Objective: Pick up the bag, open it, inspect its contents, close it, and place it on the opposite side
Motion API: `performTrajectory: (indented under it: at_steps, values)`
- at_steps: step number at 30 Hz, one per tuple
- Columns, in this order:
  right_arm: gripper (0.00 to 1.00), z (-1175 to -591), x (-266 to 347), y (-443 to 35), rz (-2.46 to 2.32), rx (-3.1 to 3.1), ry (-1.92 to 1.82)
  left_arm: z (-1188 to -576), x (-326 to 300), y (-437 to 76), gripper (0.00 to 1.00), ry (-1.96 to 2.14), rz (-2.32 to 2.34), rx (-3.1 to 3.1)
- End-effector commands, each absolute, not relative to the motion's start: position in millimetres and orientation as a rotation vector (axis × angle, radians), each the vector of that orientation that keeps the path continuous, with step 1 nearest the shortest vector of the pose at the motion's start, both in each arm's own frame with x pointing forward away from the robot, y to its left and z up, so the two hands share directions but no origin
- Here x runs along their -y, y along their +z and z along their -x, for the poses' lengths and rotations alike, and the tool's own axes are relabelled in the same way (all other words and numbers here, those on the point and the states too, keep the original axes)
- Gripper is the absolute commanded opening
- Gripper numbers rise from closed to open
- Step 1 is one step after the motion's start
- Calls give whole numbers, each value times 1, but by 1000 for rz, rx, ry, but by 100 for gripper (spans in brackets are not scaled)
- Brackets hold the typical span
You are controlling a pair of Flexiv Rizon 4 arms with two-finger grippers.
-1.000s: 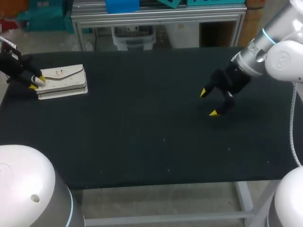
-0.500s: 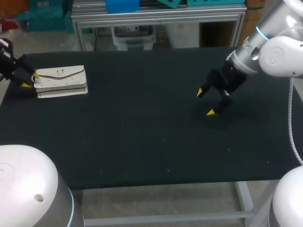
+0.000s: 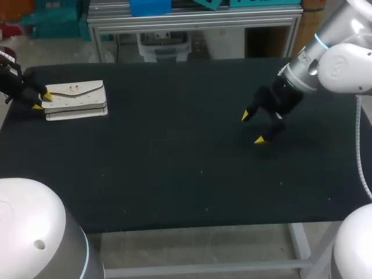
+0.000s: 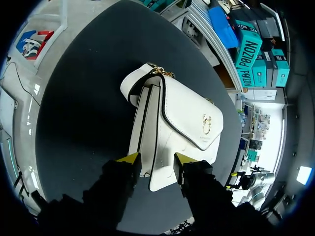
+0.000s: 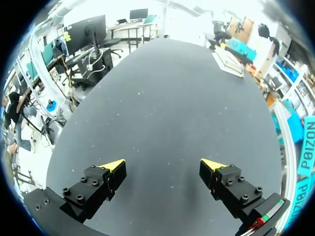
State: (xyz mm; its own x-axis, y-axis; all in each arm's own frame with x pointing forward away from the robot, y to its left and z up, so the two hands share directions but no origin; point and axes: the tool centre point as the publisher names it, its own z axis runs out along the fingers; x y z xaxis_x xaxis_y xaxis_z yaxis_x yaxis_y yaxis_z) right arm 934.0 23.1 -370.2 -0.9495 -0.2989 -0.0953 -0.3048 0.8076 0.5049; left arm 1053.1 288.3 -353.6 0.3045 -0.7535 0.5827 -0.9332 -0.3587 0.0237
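A white bag (image 3: 75, 99) with a gold clasp lies flat on the black table at the far left. In the left wrist view the bag (image 4: 182, 113) shows flap up, with a bit of gold chain at its far end. My left gripper (image 3: 42, 101) is at the bag's left end. Its yellow tips (image 4: 156, 160) stand partly apart over the bag's near end and do not clasp it from two sides. My right gripper (image 3: 253, 128) hangs wide open above bare table right of the middle, holding nothing (image 5: 162, 164). Far to the left of it lies the bag (image 5: 229, 61).
The black table (image 3: 174, 174) is bare apart from the bag. The bag lies close to the table's left edge and not far from its back edge.
My left gripper drew back off the bag's end with its fingers wider, then came back with them narrower. My right arm shifted slightly to the left. The bag stayed put.
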Motion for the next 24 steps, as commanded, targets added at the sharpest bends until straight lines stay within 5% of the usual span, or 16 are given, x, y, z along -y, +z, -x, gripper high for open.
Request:
performTrajectory:
  at_steps: [1,3,5,24]
  values:
    - [100,-935,-24,-370,502,-2978,838,-1059,-288,-359,15,683,-2200,1520]
    - [100,-935,-24,-370,505,-2978,837,-1060,-286,-362,18,671,-2196,1526]
    - [100,-935,-24,-370,507,-2978,838,-1060,-285,-363,0,666,-2194,1524]
    - [100,-934,-22,-369,496,-2968,848,-1016,-204,-342,0,715,-1990,1694]
